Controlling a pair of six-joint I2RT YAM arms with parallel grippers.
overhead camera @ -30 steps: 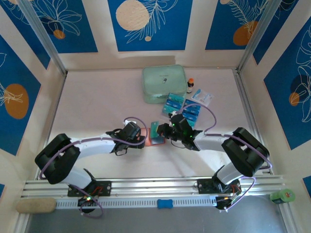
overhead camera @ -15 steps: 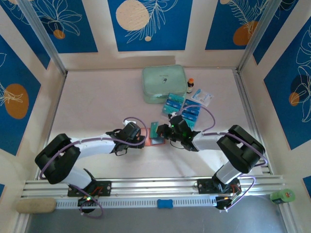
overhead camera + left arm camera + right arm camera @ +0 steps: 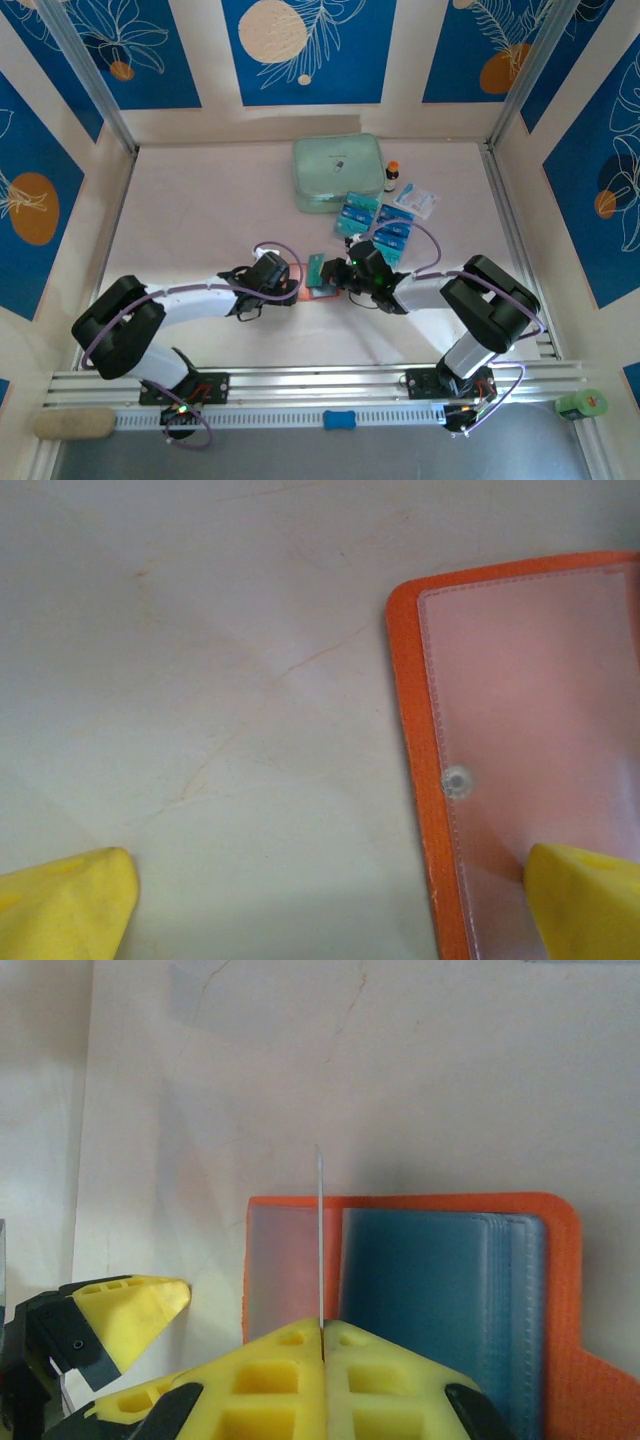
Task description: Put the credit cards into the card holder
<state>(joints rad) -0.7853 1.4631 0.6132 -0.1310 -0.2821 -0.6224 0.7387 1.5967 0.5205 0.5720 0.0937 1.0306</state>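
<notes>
Card holder [image 3: 322, 292] lies open on the desk [image 3: 200, 200], toward the near edge and about mid-width, between my left hand [image 3: 296, 290] and my right hand [image 3: 337, 277]. The right hand is fully closed on one credit card [image 3: 319, 1220]. In the right wrist view the card appears edge-on as a thin line rising from between the yellow fingertips, over the open holder. That line falls on the boundary between the clear pocket [image 3: 280, 1260] and the stack of bluish clear plastic sleeves in the holder's other half. I cannot tell whether the held card touches the holder. The left hand is spread as wide as it goes and grips nothing. One fingertip [image 3: 585, 900] sits over the clear pocket just inside the orange rim, and the other is over bare desk. Whether that fingertip presses down I cannot tell. Loose cards [image 3: 357, 212] lie farther back and to the right, just near of the mint-green case [image 3: 338, 172]. A small bottle [image 3: 391, 176] and a white-and-blue packet [image 3: 416, 199] are beside them.
</notes>
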